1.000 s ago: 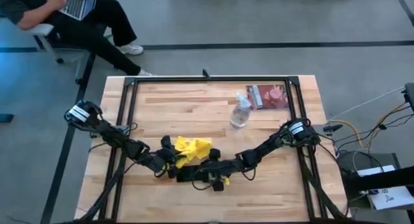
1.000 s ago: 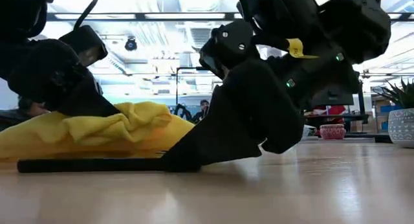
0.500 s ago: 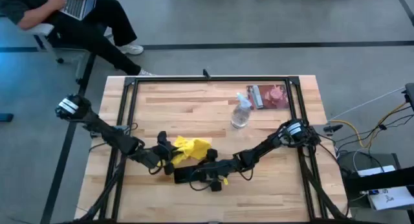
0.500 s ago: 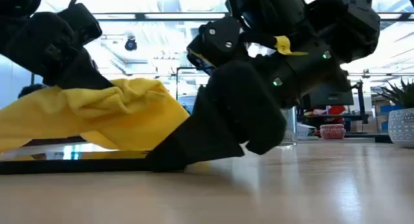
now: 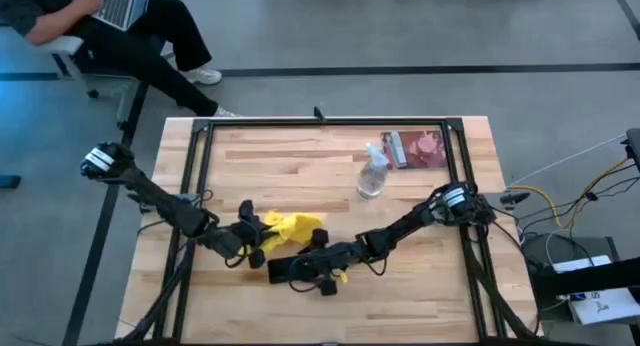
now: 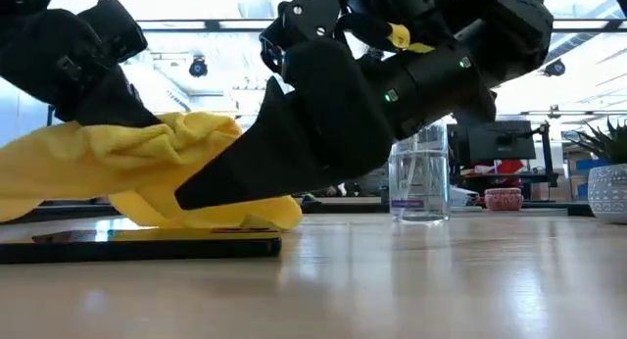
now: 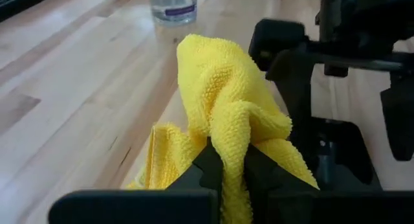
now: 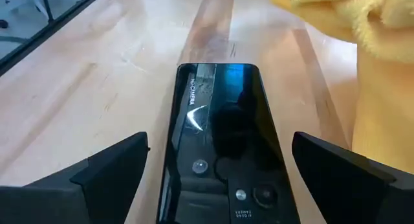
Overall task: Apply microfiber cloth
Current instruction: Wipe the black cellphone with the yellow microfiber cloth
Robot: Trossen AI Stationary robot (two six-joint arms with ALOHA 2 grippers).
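My left gripper (image 7: pixel 226 175) clamped the microfiber cloth (image 5: pixel 290 229) to wipe; my right gripper (image 8: pixel 220 179), spread apart, straddled the phone (image 8: pixel 220 140).

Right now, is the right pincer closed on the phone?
No: in the right wrist view the right pincer stands wide open, its fingers apart on either side of the black phone lying on the table.

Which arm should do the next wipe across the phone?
Left. The left hand is shut on the microfiber cloth, which hangs beside the phone. The right hand is open, its fingers either side of the phone, better suited to steadying it.
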